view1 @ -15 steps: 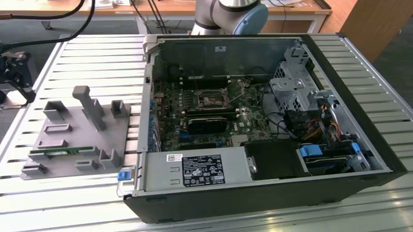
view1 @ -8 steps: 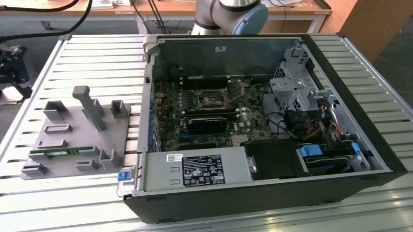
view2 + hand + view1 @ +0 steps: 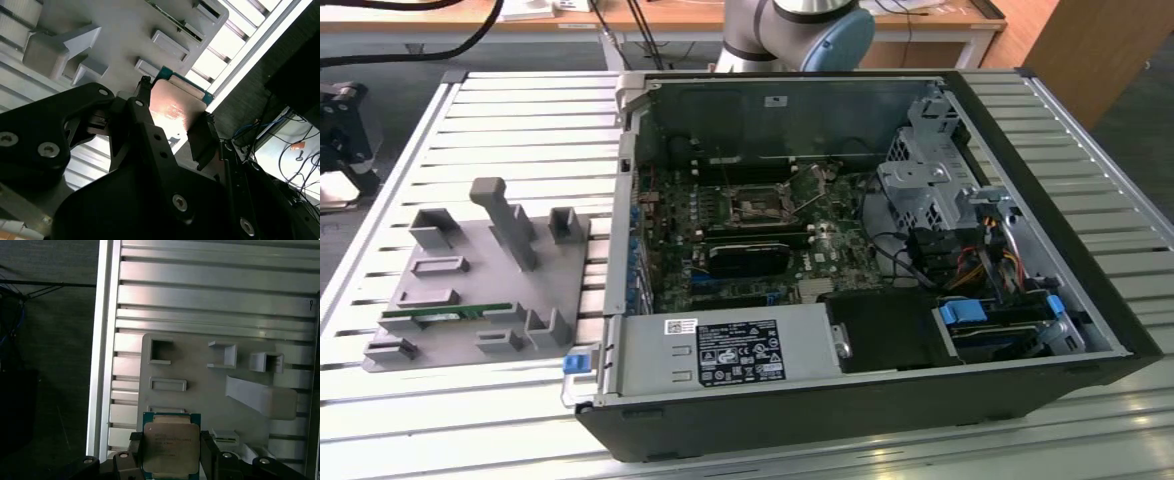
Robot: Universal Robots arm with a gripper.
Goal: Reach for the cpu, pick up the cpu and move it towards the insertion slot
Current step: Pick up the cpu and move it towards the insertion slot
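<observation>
A satin silver metal lid is seen on the cpu, edged by a green board rim; in the second wrist view a soft pinkish sheen is caught on that lid. The gripper clamped on it is made of matt black parts fastened with dull metal screws. The fixture plate is formed of matt grey plastic. The table is built of ribbed aluminium slats, brushed and brightly reflective. The insertion slot is framed in shiny silver metal. The computer case is lined with bare grey sheet metal, and a dark printed label is stuck on the plain metal power supply.
</observation>
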